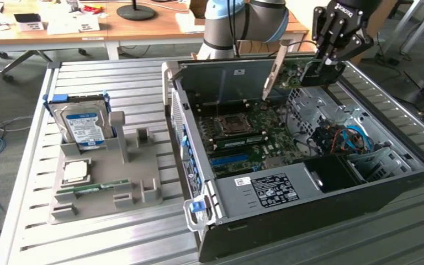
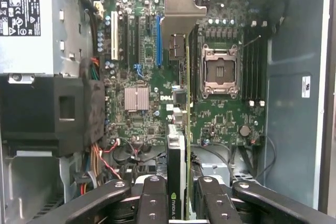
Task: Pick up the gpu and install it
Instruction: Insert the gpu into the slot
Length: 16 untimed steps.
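Gripper (image 1: 320,73) pinching gpu (image 1: 291,73), card held upright over motherboard (image 1: 249,132), open case (image 1: 308,232) on slatted table (image 1: 109,77)

Bright, even daylight; soft shadows

Silver-grey arm (image 1: 227,25) with light-blue joint caps; black, screw-studded end effector (image 1: 321,74).

Arm (image 1: 236,22) comes in from the back, elbow high. The black gripper (image 1: 319,73) points down on the exterior view's right, wrist angled slightly. Jaws are clamped from both sides on the gpu (image 1: 291,70).
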Each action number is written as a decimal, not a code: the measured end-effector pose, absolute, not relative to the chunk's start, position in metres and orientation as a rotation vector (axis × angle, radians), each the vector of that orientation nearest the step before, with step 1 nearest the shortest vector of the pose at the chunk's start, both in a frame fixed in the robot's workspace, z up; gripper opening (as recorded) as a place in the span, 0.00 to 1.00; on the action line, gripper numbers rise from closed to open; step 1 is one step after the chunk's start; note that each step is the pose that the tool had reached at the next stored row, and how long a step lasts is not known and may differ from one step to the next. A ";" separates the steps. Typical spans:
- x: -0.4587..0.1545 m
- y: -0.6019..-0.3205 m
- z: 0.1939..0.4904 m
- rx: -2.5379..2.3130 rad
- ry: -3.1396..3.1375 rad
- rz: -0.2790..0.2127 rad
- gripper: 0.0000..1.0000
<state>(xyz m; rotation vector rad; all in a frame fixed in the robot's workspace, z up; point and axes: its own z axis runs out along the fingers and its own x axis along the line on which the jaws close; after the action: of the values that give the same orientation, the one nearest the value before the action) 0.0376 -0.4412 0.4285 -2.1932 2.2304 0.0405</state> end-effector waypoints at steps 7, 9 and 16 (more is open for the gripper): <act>0.023 -0.441 0.423 -2.179 2.215 0.007 0.27; 0.021 -0.441 0.422 -2.176 2.213 0.002 0.27; 0.020 -0.441 0.420 -2.154 2.235 0.002 0.27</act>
<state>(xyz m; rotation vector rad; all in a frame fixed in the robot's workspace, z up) 0.0198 -0.4412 0.4203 -2.1536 2.2347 0.0015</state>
